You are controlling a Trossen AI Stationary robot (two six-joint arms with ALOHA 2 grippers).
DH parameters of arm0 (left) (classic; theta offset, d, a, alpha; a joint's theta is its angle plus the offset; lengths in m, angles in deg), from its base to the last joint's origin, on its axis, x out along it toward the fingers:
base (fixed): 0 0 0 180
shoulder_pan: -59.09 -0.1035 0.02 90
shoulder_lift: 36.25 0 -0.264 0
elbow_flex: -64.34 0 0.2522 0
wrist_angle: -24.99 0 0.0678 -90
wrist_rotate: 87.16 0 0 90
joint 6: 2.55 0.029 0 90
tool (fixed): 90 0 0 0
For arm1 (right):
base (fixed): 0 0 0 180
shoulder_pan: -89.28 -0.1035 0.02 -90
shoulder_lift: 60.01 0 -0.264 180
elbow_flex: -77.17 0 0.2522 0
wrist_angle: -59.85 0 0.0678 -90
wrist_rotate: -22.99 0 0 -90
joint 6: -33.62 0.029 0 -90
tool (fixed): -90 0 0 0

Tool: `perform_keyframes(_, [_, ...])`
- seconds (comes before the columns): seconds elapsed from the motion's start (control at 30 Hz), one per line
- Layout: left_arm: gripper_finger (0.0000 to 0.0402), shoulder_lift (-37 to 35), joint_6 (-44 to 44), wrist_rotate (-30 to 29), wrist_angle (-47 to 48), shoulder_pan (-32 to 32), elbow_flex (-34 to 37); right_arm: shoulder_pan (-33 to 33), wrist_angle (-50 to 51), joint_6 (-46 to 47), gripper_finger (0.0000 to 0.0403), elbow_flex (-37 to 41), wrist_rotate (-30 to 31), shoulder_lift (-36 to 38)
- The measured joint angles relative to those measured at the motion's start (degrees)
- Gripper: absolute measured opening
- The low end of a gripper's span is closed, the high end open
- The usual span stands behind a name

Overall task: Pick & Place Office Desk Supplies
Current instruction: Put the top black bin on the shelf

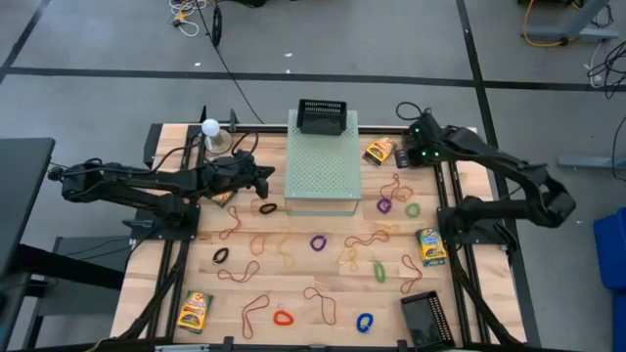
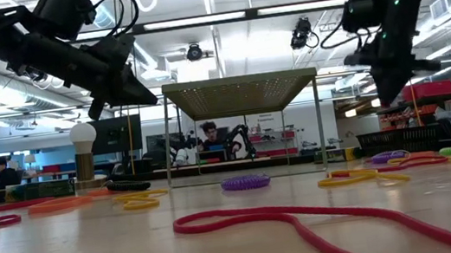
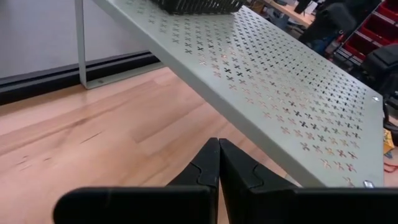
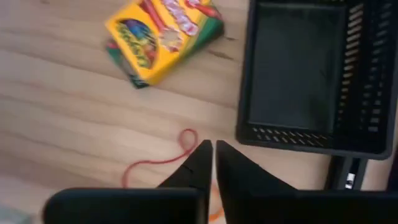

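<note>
step in hand: judged from the layout, the right gripper (image 4: 208,149) is positioning for a pick near the table's far right corner; nothing is held yet.
how to do it well: bring the fingertips down over 1 item only, either the crayon box (image 4: 163,38) or the thin red rubber band (image 4: 163,157) on the wood just beside the tips, and open wider first if the box is the target; the box looks rigid and easy to pinch across its narrow side, while the band lies flat and needs the tips to touch the wood.
risk: the black mesh tray (image 4: 305,134) sits right next to the fingertips, so a sideways drift could knock its wall.
right gripper state: fingers nearly together, a thin gap between them, empty.
right arm pose: reaches from the table's right edge toward the far right corner, wrist aimed down, gripper raised above the table in the low view.
left gripper (image 3: 218,163): fingers pressed together, holding nothing.
left arm pose: stretched across from the left, gripper just beside the pale-green perforated box (image 1: 322,167), raised off the wood table (image 1: 293,293).
task things: rubber bands and small coloured loops lie scattered over the near half; 4 crayon boxes are visible, including 1 at the near left (image 1: 195,310) and 1 by the right edge (image 1: 430,245).
</note>
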Motion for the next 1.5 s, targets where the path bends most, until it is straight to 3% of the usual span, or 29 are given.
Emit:
perform_keyframes(0.23, [0.0008,-0.1,8.4,0.0,0.1,-0.2,0.0,-1.2,-2.5,1.1,0.0110,0.0,5.9,-8.7])
perform_keyframes(0.43, [0.0008,-0.5,9.9,2.7,0.1,-2.7,0.0,-1.1,-5.7,2.7,0.0124,0.0,8.4,-13.6])
perform_keyframes(0.63, [0.0008,-0.5,8.7,5.8,-0.1,-5.1,0.0,-1.1,-6.9,3.0,0.0093,0.0,7.6,-16.0])
perform_keyframes(0.87, [0.0008,-0.5,6.7,-0.4,-1.3,-5.4,0.0,-1.1,-6.4,3.9,0.0020,0.0,7.5,-15.3])
perform_keyframes(1.07, [0.0008,-0.5,8.6,-1.9,-1.3,-7.4,0.0,-2.1,2.2,7.2,0.0014,-5.8,6.2,-10.9])
perform_keyframes(1.23, [0.0008,-0.5,12.6,1.1,-1.3,-10.5,0.0,-10.2,15.5,17.3,0.0010,-16.8,8.0,-6.2])
perform_keyframes(1.5, [0.0008,-0.5,15.6,2.1,-1.3,-16.2,0.0,-33.2,28.8,43.3,0.0011,-38.8,10.3,-9.1])
